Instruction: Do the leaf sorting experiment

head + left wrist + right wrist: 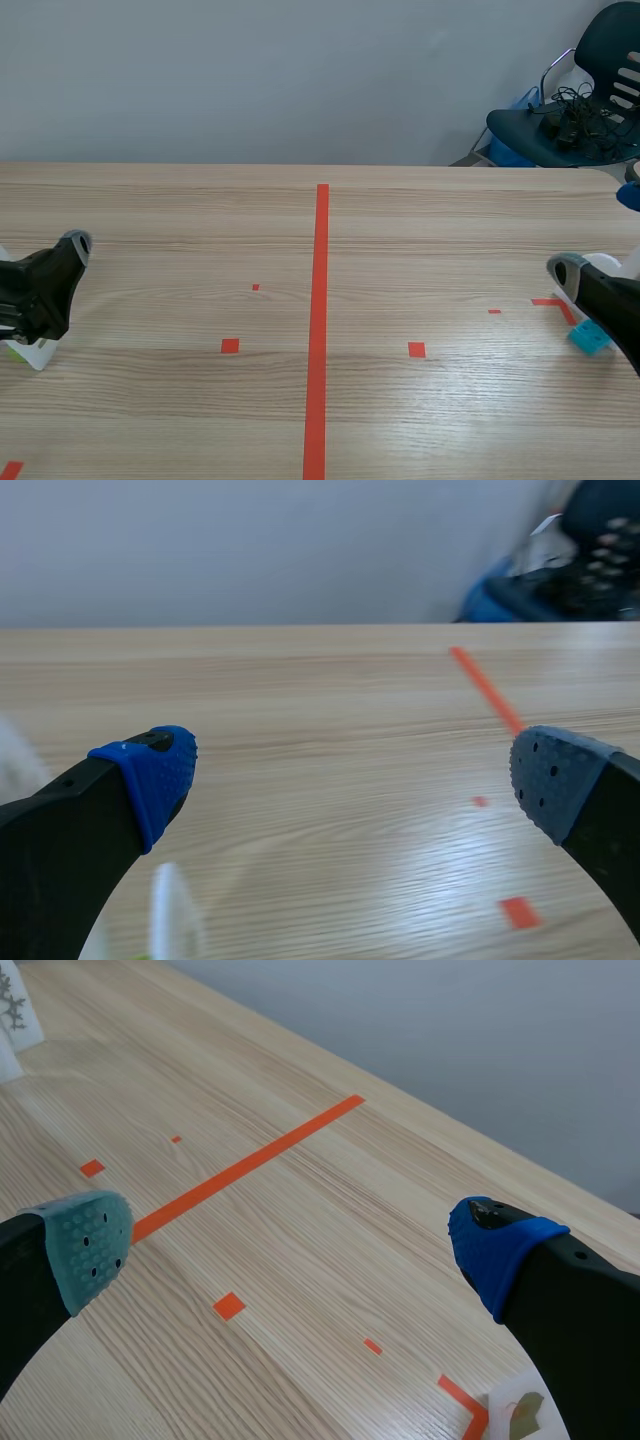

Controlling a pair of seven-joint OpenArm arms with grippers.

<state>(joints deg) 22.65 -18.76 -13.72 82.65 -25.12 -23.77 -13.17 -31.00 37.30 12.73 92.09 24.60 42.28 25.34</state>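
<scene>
- Since neither gripper holds anything, the sorting looks not yet under way. The leaf pieces sit out at the desk's two side edges, and every pick and placement seems still to be done.
- A white card with a tan leaf stands upright near the desk's right edge. It is just beside an orange tape corner and close under the right gripper's blue-padded finger.
- A white card with a dark branching leaf print stands near the left edge, well apart from the first card.
- At that same left edge, a white piece with a green patch rests under the left gripper. I cannot tell whether it is a leaf card, a holder, or part of the printed card.
- A small light-blue block lies near the right edge, just beside the tape corner. Its use is unclear.
- The right gripper hangs well above the right edge. Its fingers are spread wide with nothing between them, and it points toward the long orange tape line down the desk's middle.
- The left gripper mirrors it at the left edge. Its fingers are also wide apart and bare, and it is tilted forward across the wood.
- Beyond the desk's far right corner stands a dark chair carrying a tangle of cables.
</scene>
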